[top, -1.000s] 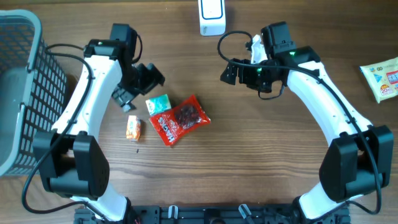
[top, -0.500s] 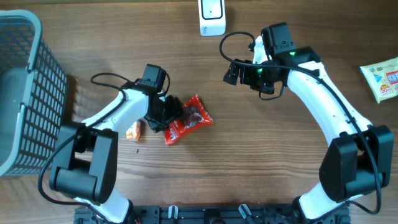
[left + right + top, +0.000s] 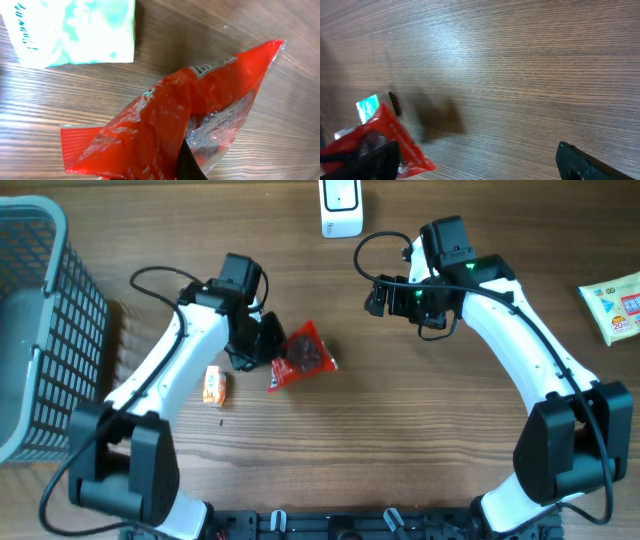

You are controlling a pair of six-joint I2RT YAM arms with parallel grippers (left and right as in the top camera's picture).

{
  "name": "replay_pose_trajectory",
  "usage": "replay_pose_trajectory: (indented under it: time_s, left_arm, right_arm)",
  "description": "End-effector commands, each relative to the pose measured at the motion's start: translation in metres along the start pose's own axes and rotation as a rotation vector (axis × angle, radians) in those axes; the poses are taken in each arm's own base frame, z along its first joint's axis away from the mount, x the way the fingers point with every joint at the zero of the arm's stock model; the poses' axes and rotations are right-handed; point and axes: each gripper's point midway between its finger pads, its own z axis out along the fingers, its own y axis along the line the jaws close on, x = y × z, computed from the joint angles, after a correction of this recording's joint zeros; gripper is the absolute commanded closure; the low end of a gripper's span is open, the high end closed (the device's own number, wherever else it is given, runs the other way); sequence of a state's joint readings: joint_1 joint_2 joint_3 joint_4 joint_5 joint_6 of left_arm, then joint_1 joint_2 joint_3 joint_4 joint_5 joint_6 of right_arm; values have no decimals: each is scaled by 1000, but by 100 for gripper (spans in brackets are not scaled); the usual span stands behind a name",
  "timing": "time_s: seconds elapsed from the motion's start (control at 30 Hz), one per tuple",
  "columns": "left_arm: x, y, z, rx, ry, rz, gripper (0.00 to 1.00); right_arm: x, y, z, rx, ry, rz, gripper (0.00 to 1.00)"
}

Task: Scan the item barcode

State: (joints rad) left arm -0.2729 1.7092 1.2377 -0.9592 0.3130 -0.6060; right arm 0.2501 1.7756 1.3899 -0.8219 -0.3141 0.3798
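Your left gripper (image 3: 266, 348) is clamped on the left end of the red bag (image 3: 305, 354), just left of centre in the overhead view. In the left wrist view the bag fills the lower middle of the frame, crumpled and tilted. One dark finger (image 3: 189, 164) presses against the bag's clear window at the bottom edge. You cannot tell whether the bag is clear of the worktop (image 3: 400, 440) or resting on it.

A teal packet (image 3: 75, 30) lies flat at the upper left of the left wrist view, near the bag but not touching it. From overhead it is almost wholly hidden under the gripper. An orange packet (image 3: 214, 384) lies on the worktop just below and left of the gripper, apart from it.

Your right gripper (image 3: 377, 296) hangs above the worktop right of centre in the upper half of the overhead view. Its jaws are wide apart and hold nothing. In the right wrist view the bag shows blurred in the lower left corner.

The white scanner (image 3: 341, 208) stands at the top edge, centre, well apart from the bag. A grey basket (image 3: 30, 330) fills the left edge. One more packet (image 3: 612, 305) lies at the right edge.
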Motion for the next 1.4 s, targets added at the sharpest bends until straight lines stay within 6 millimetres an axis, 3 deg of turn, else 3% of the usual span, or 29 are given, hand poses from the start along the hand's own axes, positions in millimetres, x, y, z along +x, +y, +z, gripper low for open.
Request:
replay_pose_trajectory:
  time_s: [0.0,0.1,0.13,0.2,0.33,0.43,0.53,0.63,0.67,0.73,0.77,0.8,0.83,0.9,0.97,1.0,1.1,1.17,1.23,1.3,1.37]
  left_arm:
    - [-18,15,-33,-157,-145,38,96]
    - [-30,25,-66,-398,-336,40,96]
    - [-33,18,-80,-486,-457,69,96]
    - [-28,3,-80,-529,-534,128,96]
    - [-7,-23,-36,-623,-554,258,96]
    - [8,-39,15,-659,-516,357,96]
    - [31,-53,39,-666,-499,449,93]
    - [65,-76,45,-627,-500,554,88]
    - [76,-87,44,-616,-525,596,94]
    - [82,-103,34,-610,-585,640,96]
    - [82,-110,28,-601,-601,641,82]
    - [79,-113,21,-597,-605,629,59]
    - [73,-115,12,-598,-603,610,49]
    - [61,-113,-10,-569,-571,524,18]
    - [50,-115,-28,-448,-490,412,11]
    - [44,-114,-38,-357,-428,336,0]
    - [28,-98,-50,-265,-315,202,0]
    - [23,-78,-47,-254,-204,110,0]
    - [33,-48,-33,-304,-95,58,0]
    - [48,-25,-6,-339,-7,39,0]
    - [69,-28,34,-212,122,103,0]
  right_arm:
    - [-3,-17,3,83,-20,-7,0]
    - [-6,-23,1,96,-30,28,0]
    - [-11,-36,-2,130,-47,73,0]
    - [-15,-56,-8,162,-56,127,0]
    - [-15,-108,-28,161,-32,277,0]
    - [-11,-125,-40,80,-2,275,0]
    - [-8,-144,-48,93,1,323,0]
    - [-7,-153,-52,94,1,348,0]
    - [-6,-153,-52,87,4,349,0]
    - [-3,-145,-52,44,21,313,0]
    - [-2,-141,-52,21,30,291,0]
    - [0,-135,-52,-14,42,257,0]
    - [1,-130,-52,-39,50,233,0]
    - [2,-118,-53,-109,58,189,0]
    - [2,-99,-55,-215,57,124,0]
    - [4,-91,-54,-233,70,113,0]
    - [23,-65,-39,-246,146,61,0]
    - [48,-45,-17,-250,221,49,0]
    - [70,-38,10,-233,257,53,0]
    - [80,-40,26,-228,260,102,0]
    - [84,-40,29,-245,265,98,0]
